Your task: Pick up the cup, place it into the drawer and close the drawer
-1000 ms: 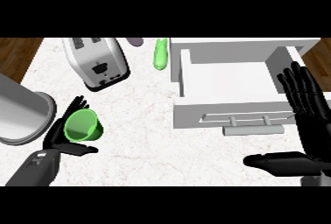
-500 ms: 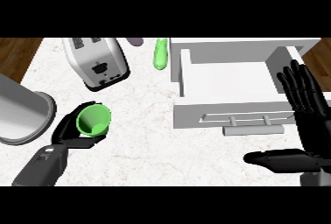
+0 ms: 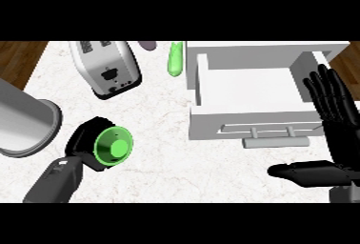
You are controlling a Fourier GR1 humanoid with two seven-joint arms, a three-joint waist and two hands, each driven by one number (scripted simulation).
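- Left hand (image 3: 84, 143) has its fingers curled round the green cup (image 3: 114, 147) at the left of the surface, cup tipped so its mouth faces up at the head view.
- The open drawer (image 3: 246, 88) lies well off to the cup's right, so the carry goes rightward.
- Right hand (image 3: 336, 119) rests by the drawer, fingers straight and released.
- The cup: small, round, bright green.

Left hand (image 3: 88, 143) curled round green cup (image 3: 114, 148), open drawer (image 3: 253, 125), right hand (image 3: 336, 119) open

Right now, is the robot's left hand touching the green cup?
Touching. The head view shows the left hand curled round the green cup, with no gap.
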